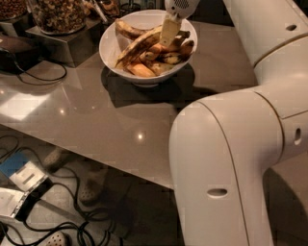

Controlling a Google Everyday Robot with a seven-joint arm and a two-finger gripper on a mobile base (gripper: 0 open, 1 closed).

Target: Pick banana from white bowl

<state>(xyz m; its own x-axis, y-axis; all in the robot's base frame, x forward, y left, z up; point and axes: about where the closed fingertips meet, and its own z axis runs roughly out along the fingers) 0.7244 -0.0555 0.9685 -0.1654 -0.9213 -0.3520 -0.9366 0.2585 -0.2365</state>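
Observation:
The white bowl (pixel 111 53) stands at the back of the grey table (pixel 96 120), full of bananas. The long, brown-blotched banana (pixel 137 48) lies slanted across the pile, its upper end toward the bowl's middle. Shorter yellow-orange bananas (pixel 142 70) and a brownish curved one (pixel 126 30) lie around it. My gripper (pixel 169 31) comes down from the top edge into the bowl. It sits at the upper right end of the long banana, touching the pile there.
Glass jars of nuts (pixel 60 14) on a metal stand sit at the back left, with a black cable (pixel 45 77) on the table beside them. My arm's large white links (pixel 226 168) fill the right side. Cables and shoes (pixel 89 192) lie on the floor below the table edge.

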